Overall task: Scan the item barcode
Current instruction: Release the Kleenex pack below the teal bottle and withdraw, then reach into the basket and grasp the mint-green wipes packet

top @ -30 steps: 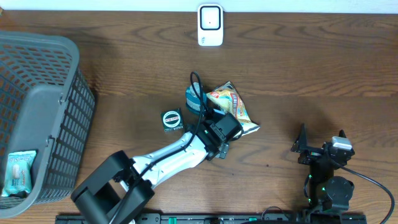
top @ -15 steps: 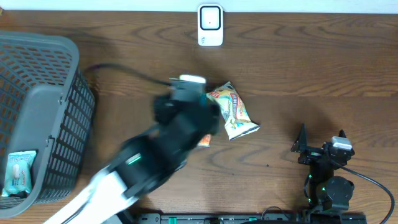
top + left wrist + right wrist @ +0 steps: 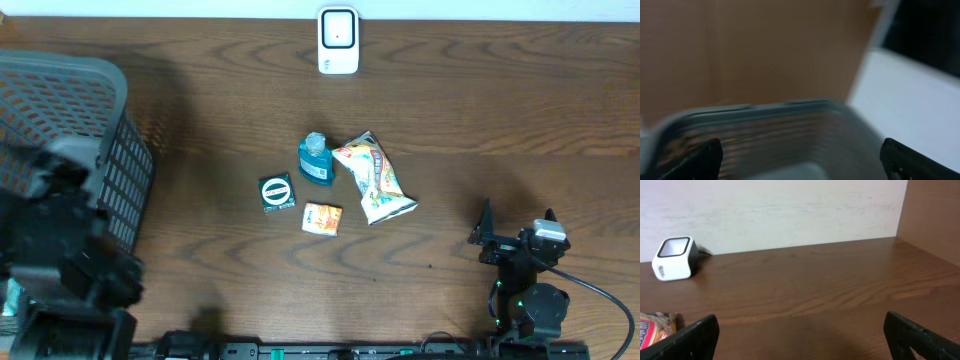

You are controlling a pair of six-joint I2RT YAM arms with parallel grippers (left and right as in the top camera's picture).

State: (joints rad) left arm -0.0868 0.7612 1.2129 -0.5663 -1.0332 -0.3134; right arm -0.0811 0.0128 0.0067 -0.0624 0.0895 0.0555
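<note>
Your left claw (image 3: pixel 800 152) stands wide open with nothing between its fingers, hanging over the grey basket (image 3: pixel 70 110) far to the left of the scanner (image 3: pixel 338 40). That arm and its wrist view are blurred, so you can't make out finer detail there. Your right claw (image 3: pixel 802 340) is spread just as wide and holds nothing. It sits low over the counter (image 3: pixel 500 110), well out from the scanner on the near right. Nothing is gripped: the items lie loose on the counter in a cluster straight out in front of the scanner and well apart from it. The blue bottle (image 3: pixel 315 160) lies closest to the scanner, with the snack packet (image 3: pixel 375 180) just beside it on the right. The dark green packet (image 3: pixel 277 193) and the small orange packet (image 3: pixel 322 218) lie farther from the scanner.
</note>
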